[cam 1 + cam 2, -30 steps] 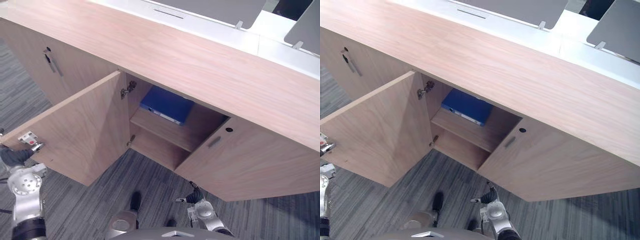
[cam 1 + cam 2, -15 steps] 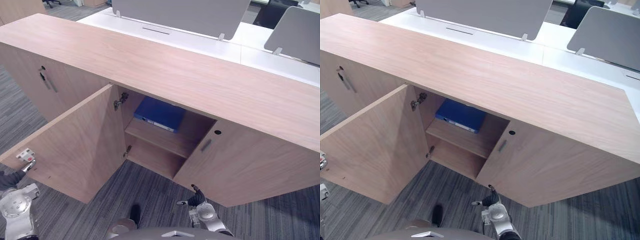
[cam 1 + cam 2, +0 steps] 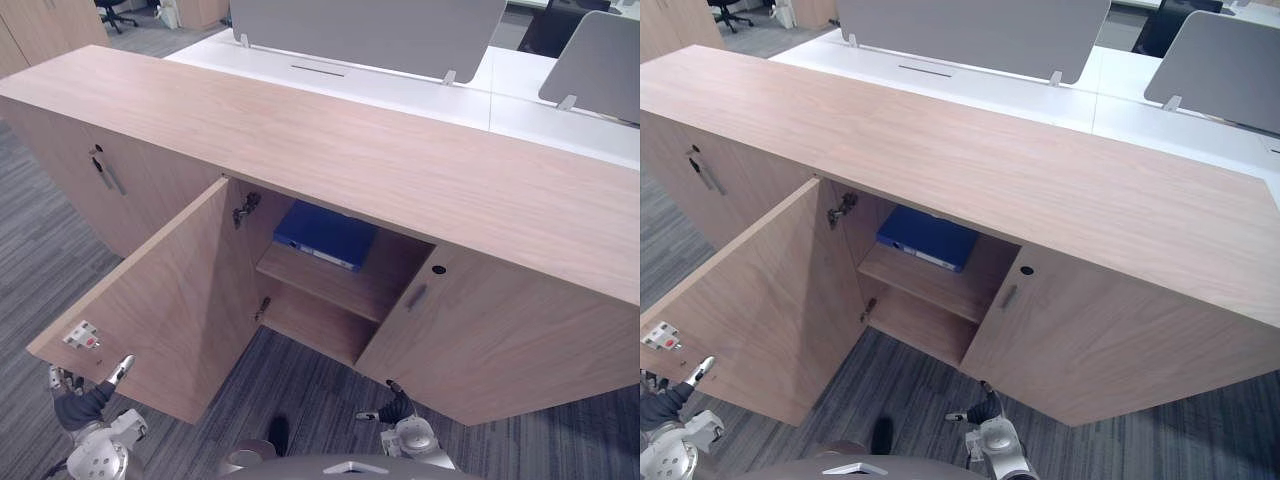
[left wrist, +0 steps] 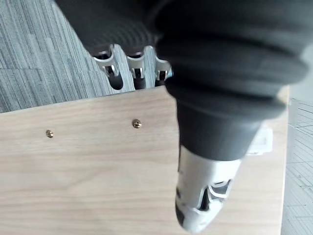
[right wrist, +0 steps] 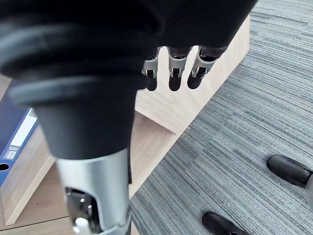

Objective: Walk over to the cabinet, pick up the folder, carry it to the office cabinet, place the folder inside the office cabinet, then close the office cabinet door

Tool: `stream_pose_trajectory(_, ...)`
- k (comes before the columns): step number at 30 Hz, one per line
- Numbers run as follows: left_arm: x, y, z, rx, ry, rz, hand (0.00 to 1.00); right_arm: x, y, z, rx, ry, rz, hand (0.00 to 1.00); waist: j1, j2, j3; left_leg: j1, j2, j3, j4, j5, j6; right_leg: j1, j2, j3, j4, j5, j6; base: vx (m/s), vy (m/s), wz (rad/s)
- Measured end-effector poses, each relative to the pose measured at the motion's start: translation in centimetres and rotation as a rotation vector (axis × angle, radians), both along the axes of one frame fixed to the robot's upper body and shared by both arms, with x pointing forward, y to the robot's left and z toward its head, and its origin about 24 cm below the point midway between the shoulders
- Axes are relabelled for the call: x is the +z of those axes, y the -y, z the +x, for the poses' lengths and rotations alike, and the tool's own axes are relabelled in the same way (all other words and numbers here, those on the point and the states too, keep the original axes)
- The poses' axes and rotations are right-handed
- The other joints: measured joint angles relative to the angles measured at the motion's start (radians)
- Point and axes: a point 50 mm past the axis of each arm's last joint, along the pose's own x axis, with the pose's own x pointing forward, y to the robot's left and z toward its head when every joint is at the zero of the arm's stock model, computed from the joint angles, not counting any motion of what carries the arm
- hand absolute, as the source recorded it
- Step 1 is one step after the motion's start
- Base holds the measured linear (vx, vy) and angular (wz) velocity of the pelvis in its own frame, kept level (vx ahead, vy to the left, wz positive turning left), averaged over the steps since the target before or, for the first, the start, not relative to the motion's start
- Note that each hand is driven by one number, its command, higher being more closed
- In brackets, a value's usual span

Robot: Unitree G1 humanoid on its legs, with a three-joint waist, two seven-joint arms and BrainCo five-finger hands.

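A blue folder (image 3: 325, 235) lies flat on the upper shelf inside the low wooden office cabinet (image 3: 400, 170); its spine with a white label (image 5: 14, 142) also shows in the right wrist view. The cabinet door (image 3: 170, 300) stands wide open, swung toward me on the left. My left hand (image 3: 85, 405) hangs open just below the door's free lower corner, with the door's inner face (image 4: 88, 171) close past its fingers. My right hand (image 3: 398, 405) hangs open and empty low in front of the closed right door, above the carpet.
A closed door with a bar handle (image 3: 108, 175) is left of the open one, and another closed door (image 3: 500, 330) is right of it. White desks with grey dividers (image 3: 400, 30) stand behind the cabinet. Grey carpet (image 3: 40, 260) lies all around.
The camera has drawn back and risen, so more of the cabinet top and desks shows. My left hand now sits a little lower under the door's corner. The folder is unchanged, but the door has swung a little toward closed.
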Motion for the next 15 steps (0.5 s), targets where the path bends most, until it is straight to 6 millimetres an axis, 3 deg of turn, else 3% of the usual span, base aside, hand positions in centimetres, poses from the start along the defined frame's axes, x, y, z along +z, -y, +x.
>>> stream_pose_trajectory(4, -0.7, 0.8, -0.2, -0.043, -0.022, -0.020, 0.00, -0.2, 0.2, -0.5, -0.011, -0.011, -0.004, 0.00, -0.008, 0.012, 0.000, 0.002, 0.003, 0.000, 0.000, -0.001, 0.001, -0.001, 0.002, 0.001, 0.008, 0.000, 0.000, -0.06, 0.003, 0.02)
stream_pose_trajectory(6, -2.9, 1.4, -0.6, -0.100, -0.115, -0.053, 0.00, -0.1, 0.3, -0.5, -0.015, -0.009, -0.007, 0.00, -0.026, 0.026, 0.002, 0.001, 0.001, 0.004, 0.000, -0.001, 0.000, -0.003, -0.001, 0.005, 0.010, -0.001, 0.000, -0.06, 0.029, 0.07)
stream_pose_trajectory(8, -5.0, 2.0, -1.2, -0.129, -0.212, -0.100, 0.00, -0.2, 0.1, -0.6, -0.014, -0.010, -0.001, 0.00, -0.048, 0.021, 0.000, -0.012, -0.008, 0.024, 0.009, -0.009, -0.009, -0.026, -0.020, 0.027, 0.010, -0.003, -0.005, -0.04, 0.072, -0.09)
stream_pose_trajectory(9, -5.6, 2.3, -1.3, -0.135, -0.238, -0.121, 0.00, -0.2, 0.0, -0.8, -0.013, -0.013, 0.002, 0.00, -0.050, 0.018, 0.001, -0.014, -0.013, 0.042, 0.025, 0.000, 0.024, -0.033, -0.026, 0.036, 0.009, -0.002, -0.007, 0.04, 0.094, -0.42)
stream_pose_trajectory(10, -6.6, 3.0, -1.6, -0.160, -0.274, -0.157, 0.00, -0.3, 0.2, -0.9, -0.007, -0.015, -0.006, 0.00, -0.051, 0.031, 0.000, 0.012, -0.005, 0.046, 0.027, -0.034, 0.024, -0.036, -0.021, 0.053, 0.003, 0.002, -0.011, 0.11, 0.071, -0.42)
stream_pose_trajectory(11, -7.2, 3.7, -1.4, -0.199, -0.306, -0.180, 0.00, -0.4, 0.3, -1.5, -0.014, -0.029, -0.009, 0.00, -0.065, 0.039, -0.005, 0.022, -0.010, 0.066, -0.001, -0.029, 0.016, -0.036, -0.023, 0.063, -0.002, 0.003, -0.014, 0.09, 0.082, -0.39)
stream_pose_trajectory(14, -7.8, 6.1, -0.9, -0.398, -0.343, -0.210, 0.00, -0.4, 0.4, -1.5, -0.021, -0.026, -0.015, 0.00, -0.077, 0.029, -0.002, 0.012, -0.021, 0.096, -0.001, -0.030, 0.015, -0.068, -0.034, 0.087, 0.019, -0.005, -0.018, -0.01, 0.099, -0.21)
stream_pose_trajectory(15, -8.1, 7.4, -0.9, -0.451, -0.348, -0.233, 0.00, -0.4, 0.2, -1.5, -0.021, -0.024, -0.011, 0.00, -0.096, 0.009, -0.011, 0.002, -0.037, 0.100, -0.001, -0.051, -0.012, -0.088, -0.053, 0.097, 0.025, -0.009, -0.025, -0.03, 0.134, -0.13)
